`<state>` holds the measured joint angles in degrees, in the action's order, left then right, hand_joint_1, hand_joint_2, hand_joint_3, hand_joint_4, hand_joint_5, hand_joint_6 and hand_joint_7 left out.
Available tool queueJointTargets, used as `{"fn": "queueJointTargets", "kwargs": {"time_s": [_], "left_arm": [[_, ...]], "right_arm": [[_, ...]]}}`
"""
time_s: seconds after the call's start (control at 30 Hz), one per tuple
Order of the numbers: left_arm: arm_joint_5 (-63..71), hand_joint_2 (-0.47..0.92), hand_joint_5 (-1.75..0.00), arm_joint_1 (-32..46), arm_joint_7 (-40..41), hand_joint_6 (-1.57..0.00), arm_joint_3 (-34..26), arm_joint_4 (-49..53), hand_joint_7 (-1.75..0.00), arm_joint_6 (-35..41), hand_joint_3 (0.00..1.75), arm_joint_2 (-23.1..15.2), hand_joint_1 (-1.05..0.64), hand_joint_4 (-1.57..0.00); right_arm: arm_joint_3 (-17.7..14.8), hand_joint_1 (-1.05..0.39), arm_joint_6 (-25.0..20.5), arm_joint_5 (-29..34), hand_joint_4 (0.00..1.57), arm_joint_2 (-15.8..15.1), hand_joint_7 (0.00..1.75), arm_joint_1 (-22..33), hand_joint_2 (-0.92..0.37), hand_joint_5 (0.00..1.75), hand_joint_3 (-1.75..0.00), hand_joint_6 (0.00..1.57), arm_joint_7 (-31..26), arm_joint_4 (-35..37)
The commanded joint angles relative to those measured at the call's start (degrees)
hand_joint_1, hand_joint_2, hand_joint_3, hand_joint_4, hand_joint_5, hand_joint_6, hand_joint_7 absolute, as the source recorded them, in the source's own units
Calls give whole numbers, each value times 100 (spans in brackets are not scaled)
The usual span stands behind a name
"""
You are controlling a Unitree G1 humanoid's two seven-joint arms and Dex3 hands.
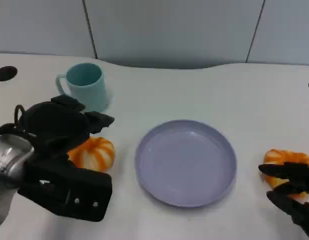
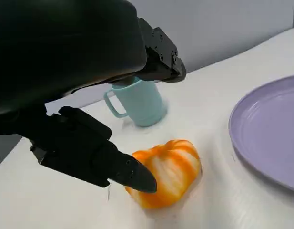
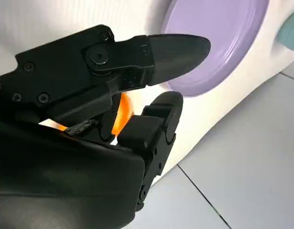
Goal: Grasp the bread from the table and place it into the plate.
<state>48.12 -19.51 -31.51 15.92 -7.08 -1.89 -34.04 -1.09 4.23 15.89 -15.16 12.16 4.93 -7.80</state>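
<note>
My left hand (image 1: 61, 150) sits at the lower left of the head view, over the white counter (image 1: 204, 95). Its fingers (image 2: 132, 174) are spread wide and hold nothing. One bread (image 1: 94, 153), orange with pale stripes, lies on the counter just right of that hand, partly hidden by it. In the left wrist view this bread (image 2: 168, 171) rests between my lower finger and the upper ones (image 2: 161, 57); the tip of the lower finger looks to be at its side, though I cannot tell whether it touches. The upper fingers stand well clear above it.

The lilac plate (image 1: 186, 161) lies in the middle of the head view, right of that bread and apart from it. Nothing lies in it. A pale teal mug (image 1: 85, 85) stands upright at the upper left, beyond my left hand.

My right hand (image 1: 293, 192) is at the lower right edge of the head view. A second bread (image 1: 287, 159) lies there on the counter, right of the plate, with my right fingers (image 1: 279, 171) over its near side. In the right wrist view a sliver of orange (image 3: 122, 114) shows between those fingers (image 3: 177, 47), which are fairly narrow; I cannot tell whether they grip it.
</note>
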Motion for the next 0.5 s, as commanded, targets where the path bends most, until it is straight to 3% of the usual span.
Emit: {"fn": "queueJointTargets", "kwargs": {"time_s": [0.03, 0.27, 0.5], "left_arm": [[-8, 68, -26, -420, -508, -19, 199, 393, -1, 511, 0, 178, -54, 0], [66, 71, -14, -943, -865, -16, 613, 1162, 0, 1206, 1, 540, -51, 0], [175, 74, -6, -1186, -697, -14, 1018, 1903, 0, 1432, 1, 779, -54, 0]], "right_arm": [[-81, -22, 31, -128, 66, -56, 2, 38, -92, 73, -31, 86, 18, -56], [-129, -23, -131, -87, 60, -151, 0, 138, -92, 71, -35, 83, 67, -272], [-183, -24, -21, -174, 61, -172, 0, 209, -92, 74, -37, 82, 62, -294]]}}
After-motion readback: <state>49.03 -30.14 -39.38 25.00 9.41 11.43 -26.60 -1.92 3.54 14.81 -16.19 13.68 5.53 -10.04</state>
